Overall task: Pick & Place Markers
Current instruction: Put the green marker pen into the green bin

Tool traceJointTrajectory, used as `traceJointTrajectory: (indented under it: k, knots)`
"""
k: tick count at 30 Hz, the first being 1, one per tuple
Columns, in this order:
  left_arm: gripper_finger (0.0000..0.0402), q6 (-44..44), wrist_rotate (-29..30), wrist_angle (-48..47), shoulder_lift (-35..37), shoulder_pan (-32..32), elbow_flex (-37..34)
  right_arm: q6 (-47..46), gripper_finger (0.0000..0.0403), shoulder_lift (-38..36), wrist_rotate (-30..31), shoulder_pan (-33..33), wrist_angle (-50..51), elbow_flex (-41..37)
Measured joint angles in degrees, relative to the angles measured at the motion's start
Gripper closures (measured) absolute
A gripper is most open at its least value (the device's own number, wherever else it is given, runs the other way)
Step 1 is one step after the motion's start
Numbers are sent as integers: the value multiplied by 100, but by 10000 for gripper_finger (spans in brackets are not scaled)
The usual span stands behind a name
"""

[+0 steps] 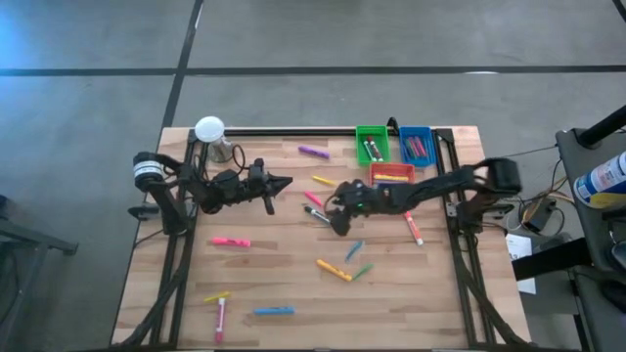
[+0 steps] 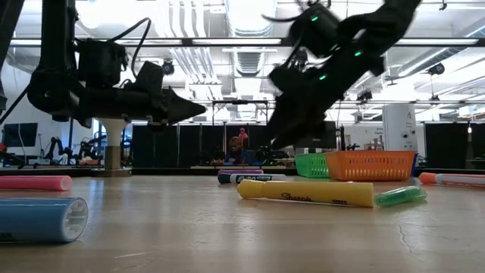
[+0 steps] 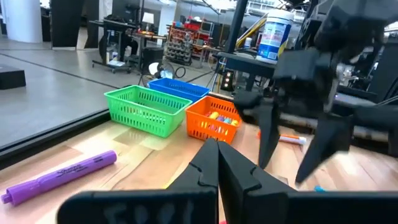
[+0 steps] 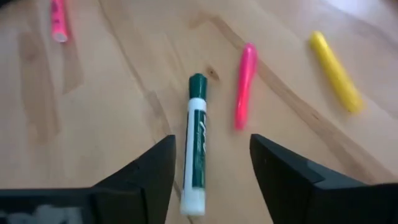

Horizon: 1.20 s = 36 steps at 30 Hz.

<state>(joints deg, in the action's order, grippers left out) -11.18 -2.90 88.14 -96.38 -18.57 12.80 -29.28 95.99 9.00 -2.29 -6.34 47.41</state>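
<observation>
We see a white-barrelled green marker (image 4: 196,143) lying flat on the desk (image 1: 293,284), right between the two dark fingers (image 4: 146,171) of the right pincer (image 4: 211,168). That pincer stands wide apart, a finger on either side of the marker and neither one touching it, so it has hold of nothing. Just beyond the pincer's tips lies a pink marker (image 4: 244,84), close beside the green one's capped end, and farther out on the same side a yellow marker (image 4: 336,71). A second pink marker (image 4: 58,18) lies well apart on the other side.

From above, the right pincer (image 1: 335,217) hangs low over the middle of the desk, with the other markers scattered around it: a purple one (image 1: 313,152) toward the far edge, and orange (image 1: 333,269), blue (image 1: 274,311) and pink (image 1: 230,242) ones toward the near edge. Past the pincer, at the desk's far edge, stand three small bins with markers in them: the orange bin (image 1: 391,173) nearest, the green bin (image 1: 372,144) and the blue bin (image 1: 416,145) behind it.

The left pincer (image 1: 284,183) hovers above the desk just beside the right one. Its fingers (image 3: 217,165) are pressed together to a point, and we see nothing between them.
</observation>
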Motion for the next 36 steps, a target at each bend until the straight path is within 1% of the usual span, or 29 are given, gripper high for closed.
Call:
traceJointTrajectory:
  k: [3, 6, 11, 14, 20, 23, 26, 30, 33, 34, 36]
  knots:
    - [401, 2, 0, -1, 0, 0, 2, 46, 196, 505, 2, 50, 68, 402]
    - [401, 2, 0, -9, 0, 0, 2, 78, 204, 894, -2, 74, 517, 810]
    - [401, -54, -2, -15, 0, 0, 2, 230, 229, 1350, 6, 148, 1225, 1373]
    - [401, -250, -3, -22, 0, 2, 2, 230, 246, 1562, -1, 179, 1608, 1609]
    - [401, -374, -2, -52, 2, 4, 2, 227, 292, 1827, 52, 210, 2050, 1967]
    - [401, -374, 6, -102, 2, 2, 2, 244, 320, 1750, 38, 223, 2111, 1993]
    - [401, -369, 293, -129, 2, 2, 0, 247, 338, 1454, -6, 231, 2131, 1941]
    - [401, -486, 664, -219, 2, 0, -11, 267, 336, 884, -5, 195, 2117, 1855]
    - [401, -461, 694, -222, 2, 0, -42, 273, 328, 485, -1, 13, 2242, 1776]
    - [401, -392, 720, -224, 2, 2, -63, 273, 326, 323, 46, -82, 2331, 1760]
    - [401, -257, 823, -223, 2, 2, -96, 271, 326, 7, 329, -330, 2560, 1758]
